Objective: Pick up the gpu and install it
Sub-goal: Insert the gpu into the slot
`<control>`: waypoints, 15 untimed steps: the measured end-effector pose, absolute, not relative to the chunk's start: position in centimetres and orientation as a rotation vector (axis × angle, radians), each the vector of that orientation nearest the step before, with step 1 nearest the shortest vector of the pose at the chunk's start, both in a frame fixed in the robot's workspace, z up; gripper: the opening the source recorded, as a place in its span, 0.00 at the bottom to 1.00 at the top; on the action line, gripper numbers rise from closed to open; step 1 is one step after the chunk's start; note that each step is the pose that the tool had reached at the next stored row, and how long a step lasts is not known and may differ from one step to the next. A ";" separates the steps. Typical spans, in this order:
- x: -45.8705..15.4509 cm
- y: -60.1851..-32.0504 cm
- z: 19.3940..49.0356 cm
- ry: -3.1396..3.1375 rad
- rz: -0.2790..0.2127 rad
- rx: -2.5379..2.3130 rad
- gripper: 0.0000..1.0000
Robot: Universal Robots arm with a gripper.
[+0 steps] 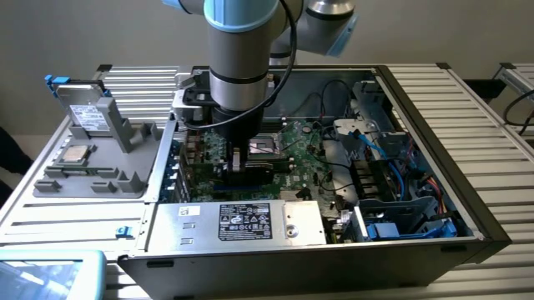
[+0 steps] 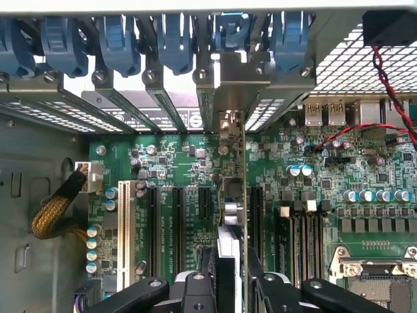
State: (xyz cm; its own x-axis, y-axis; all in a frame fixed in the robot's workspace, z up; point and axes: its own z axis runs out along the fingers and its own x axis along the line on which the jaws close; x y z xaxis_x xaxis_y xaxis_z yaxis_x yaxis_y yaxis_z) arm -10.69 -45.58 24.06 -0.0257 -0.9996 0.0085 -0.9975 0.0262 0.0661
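graphics card [image 2: 232, 202]: upright, edge-on, just above the motherboard [image 2: 176, 156] slots
gripper [image 2: 229, 290]: fingers clamped on the card's upper edge
setting: inside the open computer case [image 1: 334, 262]

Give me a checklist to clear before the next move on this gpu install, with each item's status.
1. The gripper closed on the gpu: ok.
2. The gpu upright, edge-on above the motherboard: ok.
3. Its silver bracket in line with the rear slot openings: ok.
4. Card edge seated in a slot: cannot tell, the card hides it.
5. The red and black wires apart from the gpu: ok.
6. The braided cable apart from the gpu: ok.
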 end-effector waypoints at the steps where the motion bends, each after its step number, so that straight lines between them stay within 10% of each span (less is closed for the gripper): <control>1: -10.7 -45.6 24.1 -2.212 -0.063 2.155 0.29; 15: -10.7 -45.6 24.1 -2.206 -0.063 2.161 0.29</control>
State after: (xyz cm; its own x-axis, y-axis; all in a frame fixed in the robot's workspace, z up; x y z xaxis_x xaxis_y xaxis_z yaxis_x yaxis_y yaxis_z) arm -10.69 -45.59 24.06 -0.0202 -0.9997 0.0095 -0.9976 0.0208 0.0662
